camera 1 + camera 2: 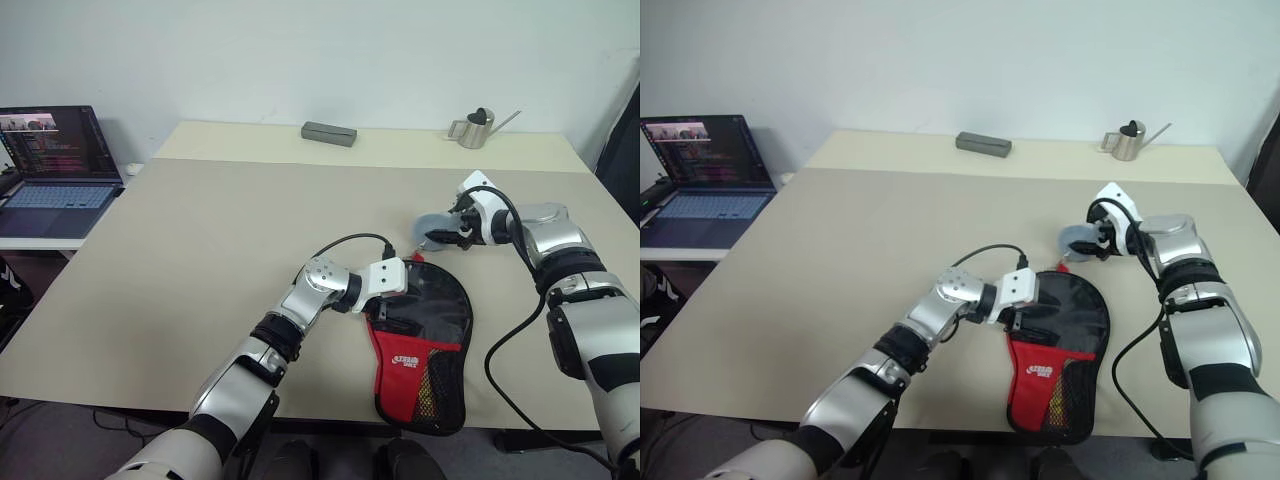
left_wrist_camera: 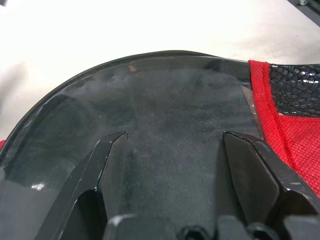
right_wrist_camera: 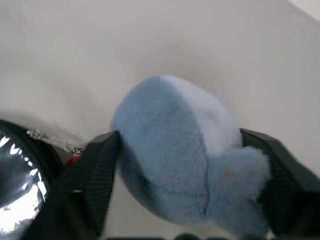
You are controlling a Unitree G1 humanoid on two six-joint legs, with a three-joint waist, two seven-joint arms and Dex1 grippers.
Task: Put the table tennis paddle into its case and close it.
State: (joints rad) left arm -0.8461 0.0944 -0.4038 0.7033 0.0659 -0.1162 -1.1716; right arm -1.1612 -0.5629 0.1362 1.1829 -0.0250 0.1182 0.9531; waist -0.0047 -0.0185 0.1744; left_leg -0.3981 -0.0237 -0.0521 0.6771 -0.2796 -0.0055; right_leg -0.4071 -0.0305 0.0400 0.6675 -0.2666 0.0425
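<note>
While left pincer (image 1: 398, 296) splays on case (image 1: 425, 350), right pincer (image 3: 185, 165) grasps blue lump (image 3: 185, 155).

Your case (image 1: 425, 345) lies flat on the desk (image 1: 200, 270) near its front edge, paddle-shaped, the rounded black end pointing away from you and the narrow end toward you. You see a glossy clear panel over the black upper part, a red lower section with a white logo, and black mesh along its right side. You can't tell from here whether the table tennis paddle is inside it.
</note>
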